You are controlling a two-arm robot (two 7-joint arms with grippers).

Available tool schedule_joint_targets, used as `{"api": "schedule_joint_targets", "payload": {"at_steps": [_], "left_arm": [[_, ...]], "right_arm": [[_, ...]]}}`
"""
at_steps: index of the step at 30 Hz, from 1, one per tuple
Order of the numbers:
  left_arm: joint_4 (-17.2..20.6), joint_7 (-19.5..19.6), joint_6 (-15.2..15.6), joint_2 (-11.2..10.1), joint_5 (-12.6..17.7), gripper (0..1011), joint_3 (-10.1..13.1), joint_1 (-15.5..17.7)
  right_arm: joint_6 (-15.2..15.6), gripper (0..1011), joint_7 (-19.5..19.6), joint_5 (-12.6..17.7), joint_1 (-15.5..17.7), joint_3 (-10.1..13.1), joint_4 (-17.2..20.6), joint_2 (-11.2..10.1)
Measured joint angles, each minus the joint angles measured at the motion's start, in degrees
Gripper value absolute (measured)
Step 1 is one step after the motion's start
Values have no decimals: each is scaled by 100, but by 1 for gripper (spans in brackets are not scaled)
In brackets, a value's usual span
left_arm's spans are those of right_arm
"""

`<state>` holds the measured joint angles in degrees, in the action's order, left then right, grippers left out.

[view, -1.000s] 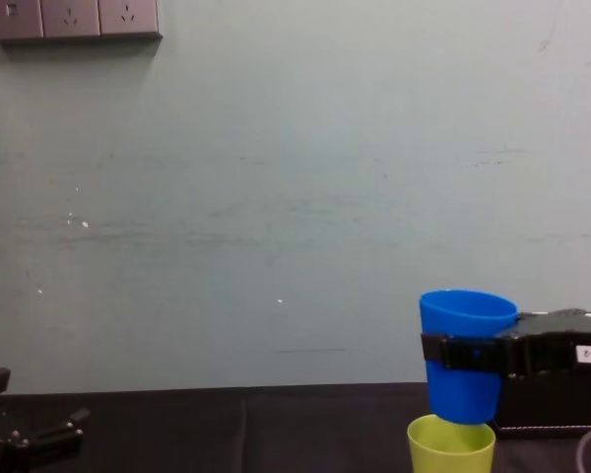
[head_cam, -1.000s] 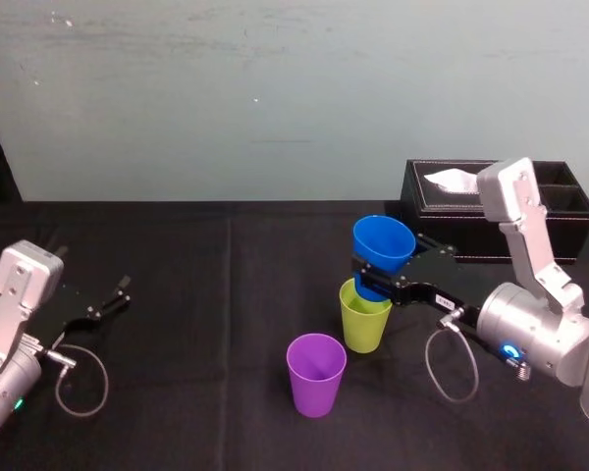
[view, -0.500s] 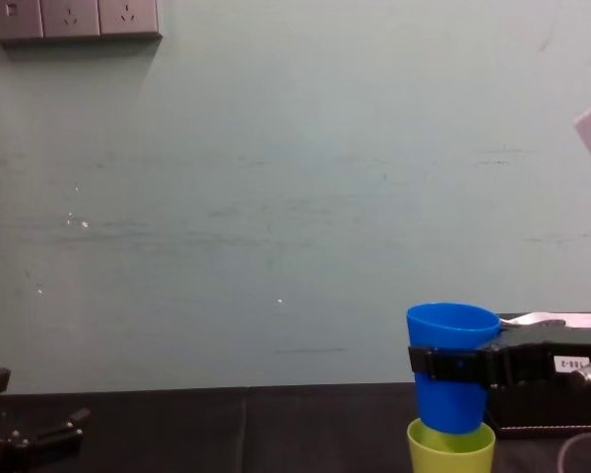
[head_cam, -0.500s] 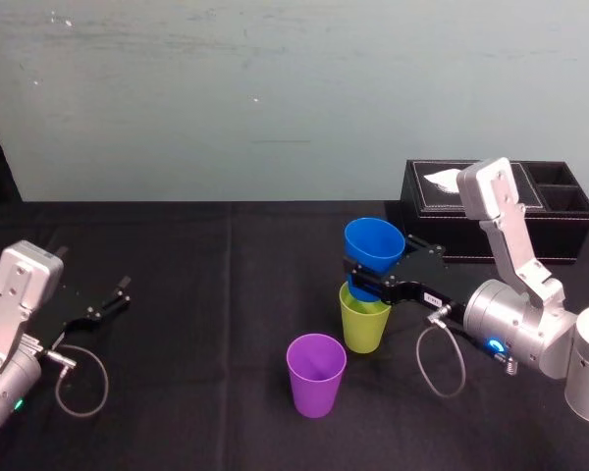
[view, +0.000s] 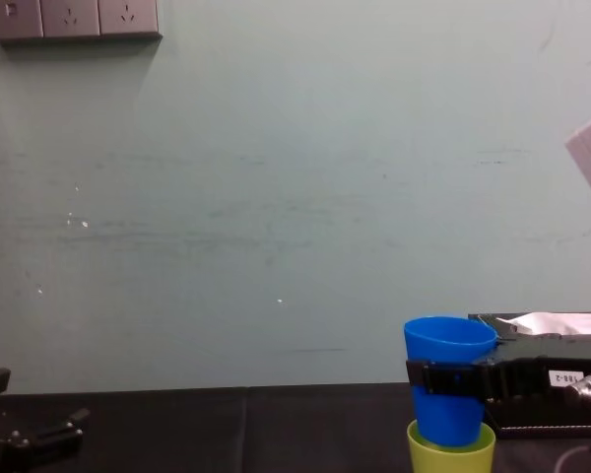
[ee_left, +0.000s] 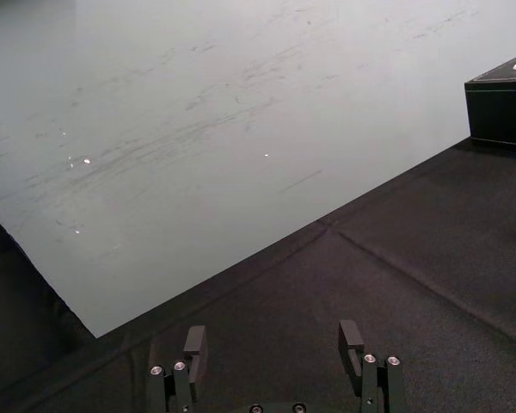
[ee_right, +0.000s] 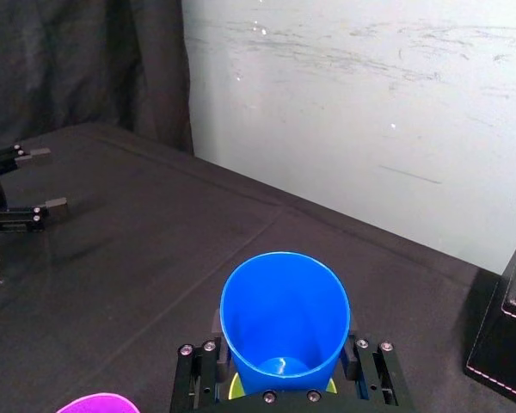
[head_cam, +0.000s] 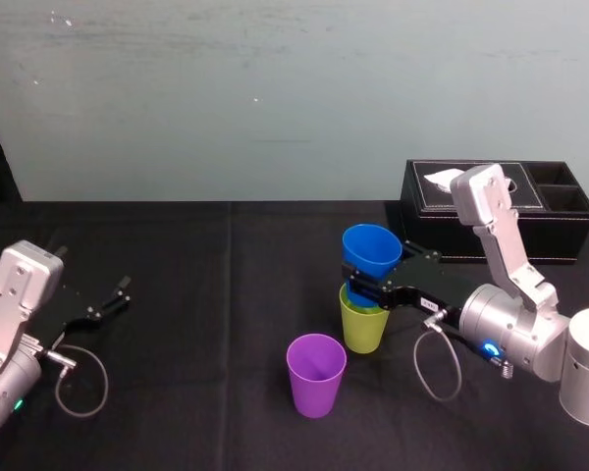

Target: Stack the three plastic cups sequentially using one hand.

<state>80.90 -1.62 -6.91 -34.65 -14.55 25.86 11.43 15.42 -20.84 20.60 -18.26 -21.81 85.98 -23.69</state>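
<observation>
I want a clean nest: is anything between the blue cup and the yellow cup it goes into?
Nothing visible. The right gripper holds the blue cup over the yellow cup, base inside its rim. The purple cup stands apart, nearer the robot; the left gripper sits parked far left.

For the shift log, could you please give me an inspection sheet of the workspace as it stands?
Surface: black cloth-covered table, flat.
Job's things: blue plastic cup upright, base inside the lime-yellow plastic cup; purple plastic cup stands apart, nearer the robot.
Clutter: black tissue box at the back right.
End effectors: right end effector shut on the blue plastic cup; left end effector open, idle at the left.
Cables: left grey cable loop and right grey cable loop, one at each wrist.
Surroundings: pale wall, wall sockets.
</observation>
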Motion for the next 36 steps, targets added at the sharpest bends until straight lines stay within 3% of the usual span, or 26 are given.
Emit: {"api": "schedule_joint_targets", "payload": {"at_steps": [36], "left_arm": [[0, 0, 0, 0, 0, 1000, 0, 0]], "right_arm": [[-37, 722, -55, -44, 6, -13, -139, 25]]}}
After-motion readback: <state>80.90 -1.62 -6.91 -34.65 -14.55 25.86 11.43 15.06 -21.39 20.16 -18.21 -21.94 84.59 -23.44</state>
